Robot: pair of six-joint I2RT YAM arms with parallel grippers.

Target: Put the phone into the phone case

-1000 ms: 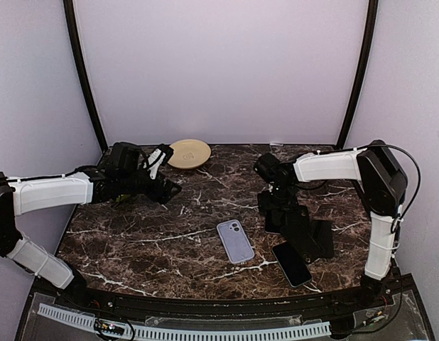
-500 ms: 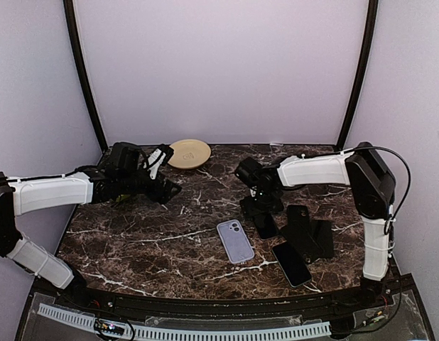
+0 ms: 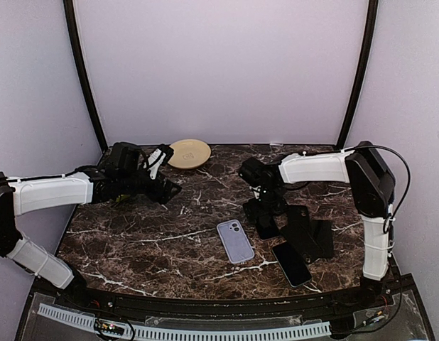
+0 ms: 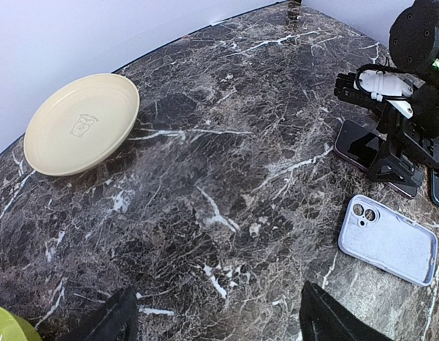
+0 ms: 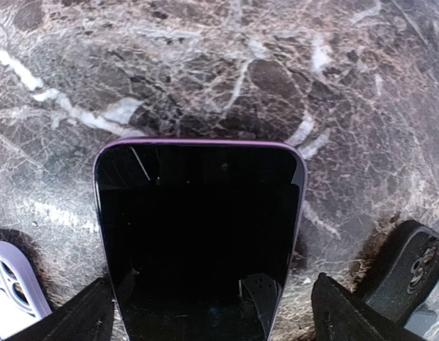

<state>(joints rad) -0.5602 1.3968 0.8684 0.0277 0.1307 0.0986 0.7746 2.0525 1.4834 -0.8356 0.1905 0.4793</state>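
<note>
A purple-edged phone lies screen up on the marble table. My right gripper is open and low over it, with one finger on each long side. In the top view this gripper covers only the far part of the phone. A lavender phone case lies flat to the phone's left, camera cutout at its far end. It also shows in the left wrist view. My left gripper is open and empty, far left, above bare table.
A second dark phone lies near the front edge. Two black cases lie right of the gripper, one showing in the right wrist view. A cream plate sits at the back. A green object is by the left gripper.
My right gripper swung left from above the black cases and settled low over the purple-edged phone. The left arm, the lavender case and the other phone have not moved.
</note>
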